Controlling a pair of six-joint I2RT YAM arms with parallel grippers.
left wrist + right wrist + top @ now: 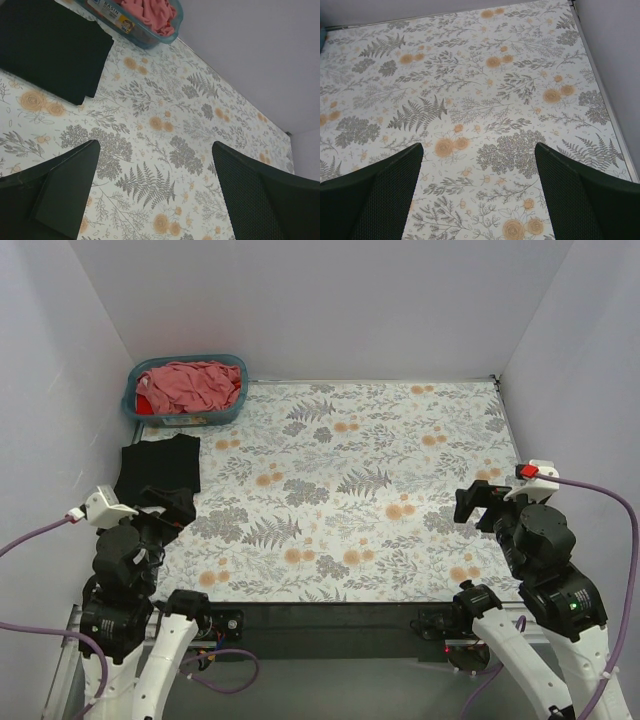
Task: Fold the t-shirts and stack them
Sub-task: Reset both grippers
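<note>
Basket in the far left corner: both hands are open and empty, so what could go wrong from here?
The pink shirts lie bunched with a red one in the basket; the left hand may lift several together.
The folded black shirt lies just in front of the basket; a shirt dragged out could rumple it.

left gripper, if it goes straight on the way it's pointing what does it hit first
Probably the bare floral table cover; the open left gripper aims down at it. The folded black shirt sits off to the side of that line.
</note>
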